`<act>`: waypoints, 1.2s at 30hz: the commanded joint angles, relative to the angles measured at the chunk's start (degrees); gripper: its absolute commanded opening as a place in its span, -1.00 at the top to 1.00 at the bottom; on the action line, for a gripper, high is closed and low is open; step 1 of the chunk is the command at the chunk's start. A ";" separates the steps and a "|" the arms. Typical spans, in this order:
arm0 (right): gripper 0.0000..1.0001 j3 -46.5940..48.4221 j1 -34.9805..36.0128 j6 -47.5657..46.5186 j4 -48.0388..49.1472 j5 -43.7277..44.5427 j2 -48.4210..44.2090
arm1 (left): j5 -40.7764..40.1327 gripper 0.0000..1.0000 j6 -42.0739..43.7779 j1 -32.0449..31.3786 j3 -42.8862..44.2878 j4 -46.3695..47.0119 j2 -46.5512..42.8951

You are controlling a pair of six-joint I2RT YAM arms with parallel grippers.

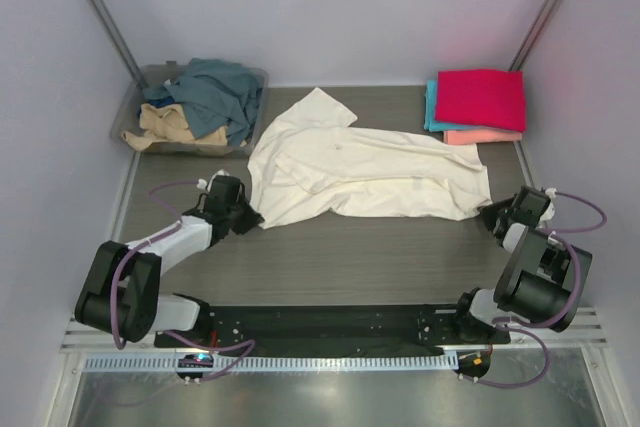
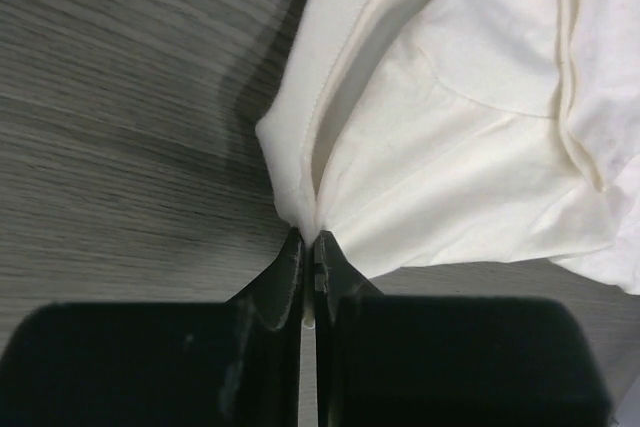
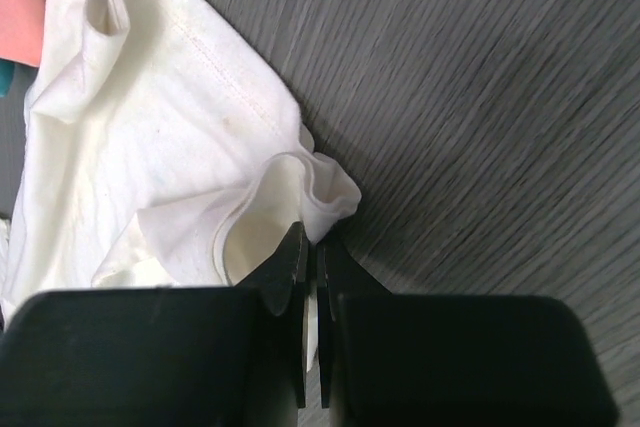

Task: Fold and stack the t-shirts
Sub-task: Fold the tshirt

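Observation:
A large cream t-shirt (image 1: 350, 172) lies spread across the middle of the table. My left gripper (image 1: 250, 217) is shut on its near left corner; the left wrist view shows the cream cloth (image 2: 450, 127) pinched between the jaws of the left gripper (image 2: 308, 242). My right gripper (image 1: 492, 213) is shut on the shirt's near right corner; the right wrist view shows a fold of the cloth (image 3: 170, 167) caught between the jaws of the right gripper (image 3: 311, 242). A stack of folded shirts sits at the back right: magenta-red (image 1: 480, 97) on top, teal (image 1: 431, 107) and salmon-pink (image 1: 480, 136) under it.
A clear plastic bin (image 1: 150, 142) at the back left holds crumpled slate-blue (image 1: 215, 92) and tan (image 1: 175, 125) shirts. The dark wood-grain table (image 1: 350, 257) ends at a black rail along the near edge. Walls close in on the left, right and back.

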 commanded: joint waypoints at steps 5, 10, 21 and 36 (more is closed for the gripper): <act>0.98 17.95 -0.04 0.11 -20.42 -2.13 -11.14 | -2.31 1.00 3.83 4.19 18.93 -19.69 -10.16; 0.98 25.54 -1.27 -1.20 -29.81 -1.60 -14.57 | -3.19 1.00 6.73 10.25 24.76 -30.41 -19.37; 0.98 6.46 -3.55 -4.19 -34.83 -4.68 -18.44 | 2.61 0.99 2.52 10.97 6.03 -39.21 -39.87; 0.94 3.48 -5.05 -2.53 -50.13 -1.41 -36.26 | 1.11 0.94 0.32 10.36 10.96 -54.42 -48.14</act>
